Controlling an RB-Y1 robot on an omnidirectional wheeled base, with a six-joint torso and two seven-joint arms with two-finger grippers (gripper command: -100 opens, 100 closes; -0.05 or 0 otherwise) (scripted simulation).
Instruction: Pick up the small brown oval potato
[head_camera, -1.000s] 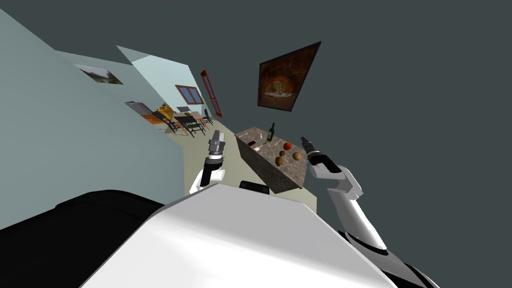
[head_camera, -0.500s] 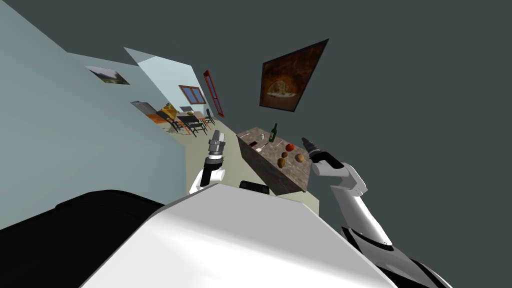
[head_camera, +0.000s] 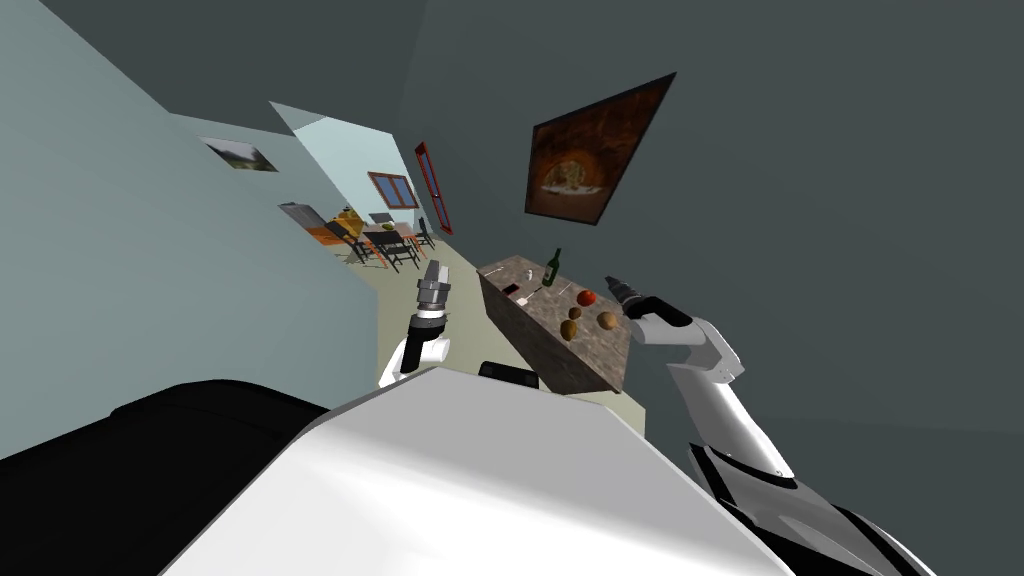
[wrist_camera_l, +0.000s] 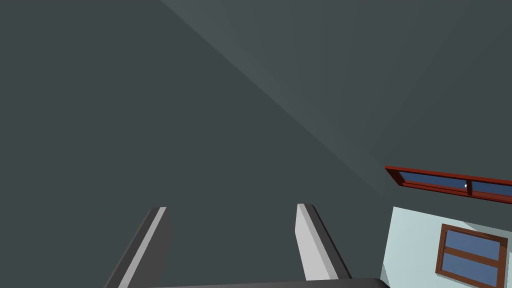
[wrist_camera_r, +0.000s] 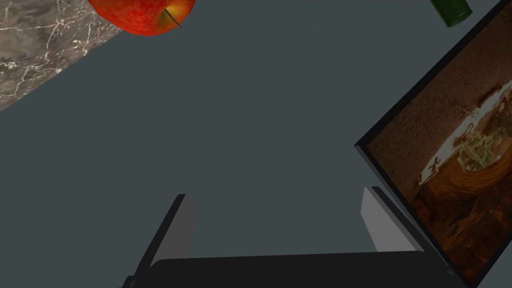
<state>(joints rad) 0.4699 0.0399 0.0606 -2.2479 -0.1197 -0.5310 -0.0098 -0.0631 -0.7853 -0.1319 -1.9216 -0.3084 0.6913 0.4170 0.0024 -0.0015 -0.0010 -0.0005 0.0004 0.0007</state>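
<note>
**Head view.** Counter (head_camera: 540, 342) with a grey marbled top stands ahead and to my right, its long side against a dark grey wall (head_camera: 820, 260).
- Far end: a green bottle (head_camera: 552, 268), upright. Beside it lie a few thin white things and a dark red one, too small to name.
- Wall-side edge: a red apple (head_camera: 586, 298).
- Near end: the potato (head_camera: 575, 314), small, brown and oval, lies about mid-width of the top. It is just beside or touching a bigger yellow-brown lump (head_camera: 567, 330) on its near side; cannot tell which.
- A tan lump (head_camera: 606, 320) lies apart from both, toward the wall.

Right tool (head_camera: 611, 284) hovers at the wall-side edge of the counter, just beside the apple and pointing away from me. The potato is near it but not touched. Left tool (head_camera: 433, 268) is raised upright over the pale floor (head_camera: 475, 330), left of the counter and well apart from everything on it. A framed picture (head_camera: 592, 150) hangs on the wall above the counter.

**Left wrist view.** Fingers (wrist_camera_l: 311, 240) stand wide apart.

**Right wrist view.** Fingers (wrist_camera_r: 183, 225) stand wide apart, with plain grey wall between them.
- Beyond one finger, well off, is the apple, stem toward the tool, sitting at the edge of the marbled top.
- Beyond the other finger is the picture's dark frame, close alongside.
- The bottle's green neck shows past the frame.
</note>
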